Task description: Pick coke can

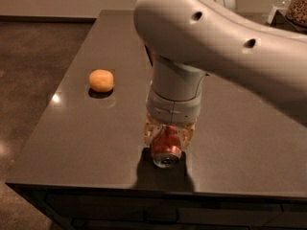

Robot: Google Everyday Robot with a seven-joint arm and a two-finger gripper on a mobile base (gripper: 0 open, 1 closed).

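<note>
The coke can (166, 150), red-orange with a silver end facing me, lies on the dark table (86, 138) near its front edge. My gripper (168, 137) comes down from above, under the big white arm (216, 37). Its pale fingers (150, 134) are around both sides of the can, still closing, so it is not yet shut on the can. The can's upper part is hidden by the wrist. The can's shadow falls on the table just in front of it.
A round orange fruit (101, 80) sits on the left part of the table. A clear bottle (280, 4) and a container of brown snacks (298, 4) stand at the back right. The table's front edge (96, 185) runs just below the can.
</note>
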